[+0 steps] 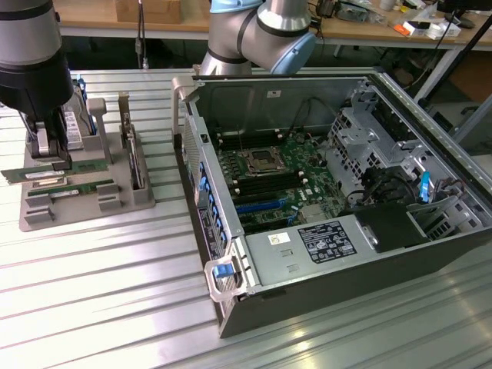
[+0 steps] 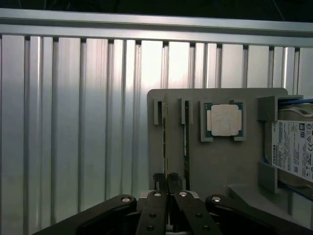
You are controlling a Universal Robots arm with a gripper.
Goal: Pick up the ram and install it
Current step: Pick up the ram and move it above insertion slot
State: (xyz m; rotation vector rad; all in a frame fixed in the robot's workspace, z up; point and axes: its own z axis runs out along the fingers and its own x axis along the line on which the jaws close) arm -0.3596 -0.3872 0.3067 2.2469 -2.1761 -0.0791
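Observation:
The ram (image 2: 165, 137) is a thin green stick held on edge above the grey holder tray (image 2: 215, 161). My gripper (image 2: 166, 180) is shut on it near its middle, one dark finger on each side. A second stick like it (image 2: 186, 137) stands in a slot of the tray. In the exterior view the gripper (image 1: 48, 157) is down over the tray (image 1: 77, 211) at the exterior view's left. There the held ram (image 1: 23, 174) reaches past the tray's left edge, and the other stick (image 1: 81, 186) lies beside it.
A square silver CPU (image 2: 224, 120) and a labelled hard drive (image 2: 292, 149) share the tray. The open computer case (image 1: 400, 238) lies at the exterior view's right, with long memory slots (image 1: 265, 184) on its motherboard. Everything rests on a ribbed metal table (image 1: 100, 292).

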